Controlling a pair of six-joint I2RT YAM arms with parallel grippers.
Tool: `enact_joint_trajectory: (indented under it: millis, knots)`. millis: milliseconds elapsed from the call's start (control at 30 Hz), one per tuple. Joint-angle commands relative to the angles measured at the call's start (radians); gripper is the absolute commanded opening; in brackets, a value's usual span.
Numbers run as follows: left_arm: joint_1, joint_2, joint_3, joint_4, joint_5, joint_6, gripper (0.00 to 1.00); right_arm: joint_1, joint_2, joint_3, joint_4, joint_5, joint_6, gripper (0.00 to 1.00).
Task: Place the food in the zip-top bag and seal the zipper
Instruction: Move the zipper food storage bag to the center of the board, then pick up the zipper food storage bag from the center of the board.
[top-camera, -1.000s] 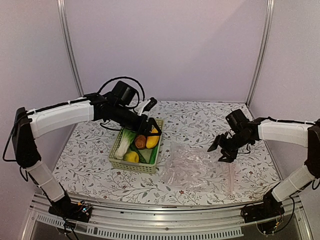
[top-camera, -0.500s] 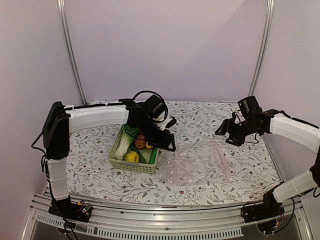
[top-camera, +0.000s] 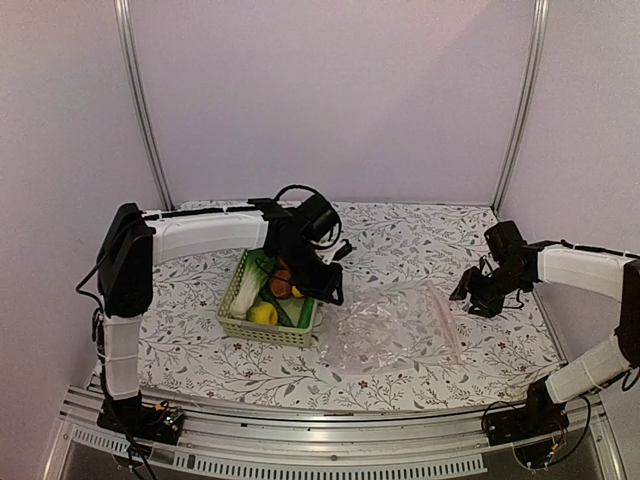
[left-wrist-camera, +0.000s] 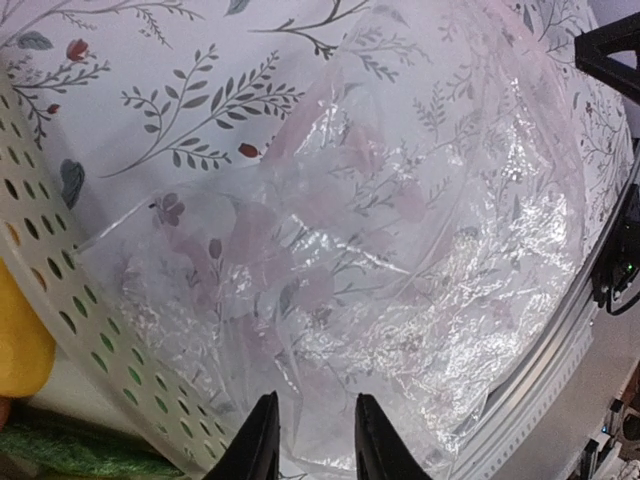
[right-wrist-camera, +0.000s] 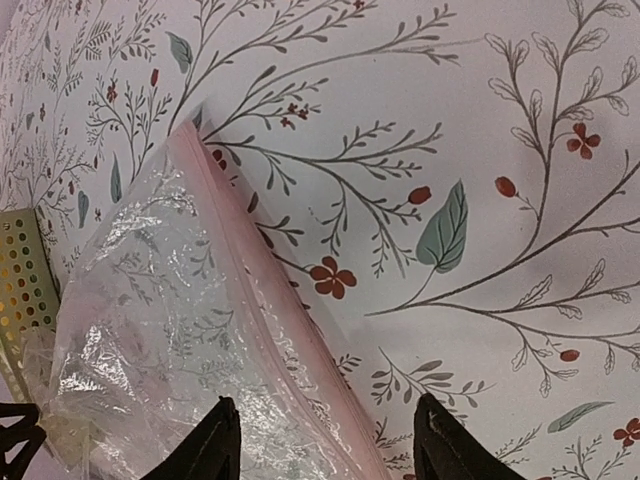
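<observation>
The food (top-camera: 263, 313) sat in the basket (top-camera: 235, 300), zip-top bag (top-camera: 390, 325) at its 3 o'clock. Left end effector (left-wrist-camera: 315, 400) half-closed over the bag, hold unclear; right end effector (right-wrist-camera: 325, 405) released above the zipper (right-wrist-camera: 260, 290). Seemingly bag-opening; next, part the mouth.

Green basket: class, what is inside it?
Inside the basket: a leafy green, a lemon, a reddish-brown round piece and a cucumber. The left arm covers its far right corner, so anything there is hidden.

no readable text, labels, brands or numbers in any view
</observation>
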Motion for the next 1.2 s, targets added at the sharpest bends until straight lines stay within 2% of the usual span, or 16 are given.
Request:
enact_joint_trajectory:
  millis: [0,167,467,700,800,867,933,1033,1167]
  knots:
    - [-0.001,0.0,0.027,-0.022,-0.014,0.017,0.23,-0.015,0.033,-0.032,0.054,0.031,-0.029,0.57]
    - [0.001,0.003,0.026,-0.021,-0.008,0.03,0.13,-0.015,0.1,-0.016,0.087,0.009,-0.096,0.55]
    - [0.006,0.013,0.029,-0.004,-0.008,0.025,0.09,-0.015,0.182,0.014,0.193,-0.146,-0.208,0.55]
    - [0.015,0.023,0.047,0.023,0.004,0.022,0.09,-0.014,0.2,0.017,0.214,-0.239,-0.225,0.38]
    - [0.022,0.025,0.063,0.024,-0.001,0.02,0.09,-0.015,0.178,0.024,0.199,-0.24,-0.237,0.23]
    - [0.028,0.024,0.072,0.027,-0.006,0.019,0.11,-0.015,0.15,0.04,0.18,-0.24,-0.245,0.11]
    - [0.034,0.017,0.08,0.033,-0.012,0.021,0.12,-0.015,0.113,0.074,0.148,-0.228,-0.245,0.04]
    - [0.047,0.005,0.112,0.024,-0.064,0.021,0.23,-0.014,0.067,0.175,0.064,-0.163,-0.256,0.01]
    - [0.075,-0.032,0.169,0.001,-0.148,0.013,0.43,-0.015,0.005,0.401,-0.144,0.072,-0.299,0.0]
